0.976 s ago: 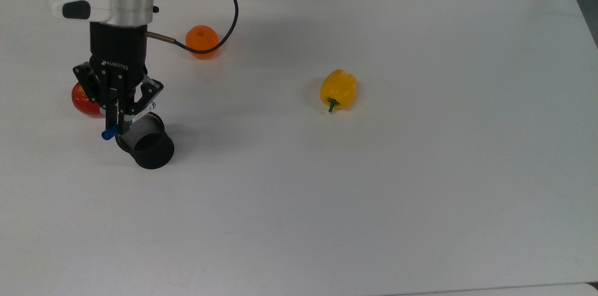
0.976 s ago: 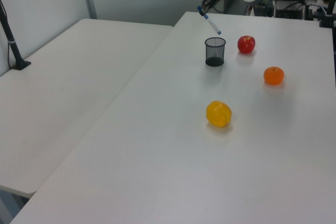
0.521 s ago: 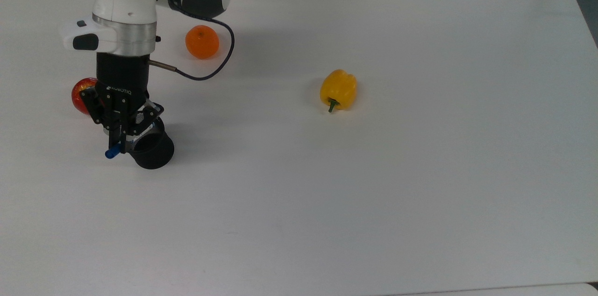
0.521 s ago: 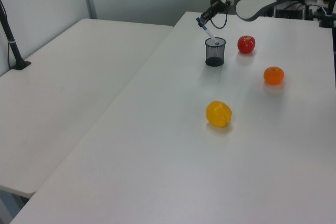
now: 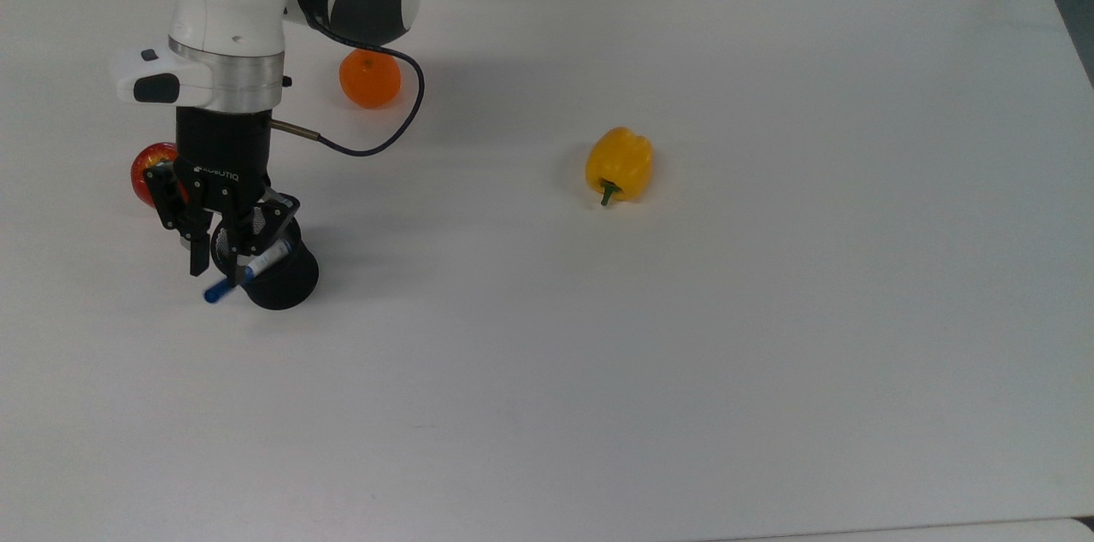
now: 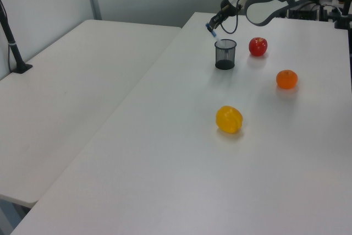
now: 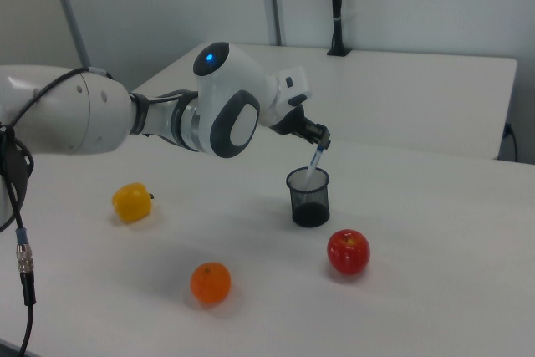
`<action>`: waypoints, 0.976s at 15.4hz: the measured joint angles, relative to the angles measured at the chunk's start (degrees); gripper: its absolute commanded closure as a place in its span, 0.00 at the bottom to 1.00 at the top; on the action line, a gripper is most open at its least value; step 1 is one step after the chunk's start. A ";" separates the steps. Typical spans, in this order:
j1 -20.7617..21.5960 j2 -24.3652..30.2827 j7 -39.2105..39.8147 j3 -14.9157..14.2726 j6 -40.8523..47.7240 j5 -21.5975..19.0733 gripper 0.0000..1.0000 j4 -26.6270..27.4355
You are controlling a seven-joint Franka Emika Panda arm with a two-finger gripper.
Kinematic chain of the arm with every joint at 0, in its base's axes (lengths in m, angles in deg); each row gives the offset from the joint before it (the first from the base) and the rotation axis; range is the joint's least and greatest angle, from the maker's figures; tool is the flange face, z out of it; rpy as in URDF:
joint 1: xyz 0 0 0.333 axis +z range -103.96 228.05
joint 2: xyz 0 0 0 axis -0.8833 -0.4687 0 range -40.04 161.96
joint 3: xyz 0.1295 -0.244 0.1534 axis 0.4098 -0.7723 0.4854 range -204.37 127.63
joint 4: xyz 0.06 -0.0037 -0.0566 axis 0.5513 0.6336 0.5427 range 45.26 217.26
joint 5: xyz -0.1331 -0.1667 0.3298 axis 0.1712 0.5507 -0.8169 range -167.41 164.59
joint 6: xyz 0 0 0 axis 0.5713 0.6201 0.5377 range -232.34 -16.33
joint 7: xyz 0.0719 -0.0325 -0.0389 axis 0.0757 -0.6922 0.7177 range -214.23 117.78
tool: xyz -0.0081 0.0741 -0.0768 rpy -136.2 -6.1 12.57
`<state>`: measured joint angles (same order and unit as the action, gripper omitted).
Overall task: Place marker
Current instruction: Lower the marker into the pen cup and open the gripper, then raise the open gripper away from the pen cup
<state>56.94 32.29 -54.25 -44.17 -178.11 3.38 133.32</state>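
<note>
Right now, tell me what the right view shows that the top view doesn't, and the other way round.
Right view: the marker slants down into the mesh cup, and a second table stands behind. Top view: the gripper stands open above the cup, and the marker's blue cap juts past the cup's rim toward the top view's left. Both: the apple, orange and yellow pepper on the white table.

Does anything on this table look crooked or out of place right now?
Only the marker looks askew: it leans at a slant in the black mesh cup, blue cap poking out over the rim, with the open tool just above. The cup stands upright; the apple, orange and yellow pepper lie apart, undisturbed.
</note>
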 measured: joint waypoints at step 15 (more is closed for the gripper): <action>2.74 1.96 0.00 0.71 5.49 0.08 0.00 -0.50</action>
<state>59.68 34.25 -54.25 -43.45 -172.62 3.46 132.82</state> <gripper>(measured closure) 0.000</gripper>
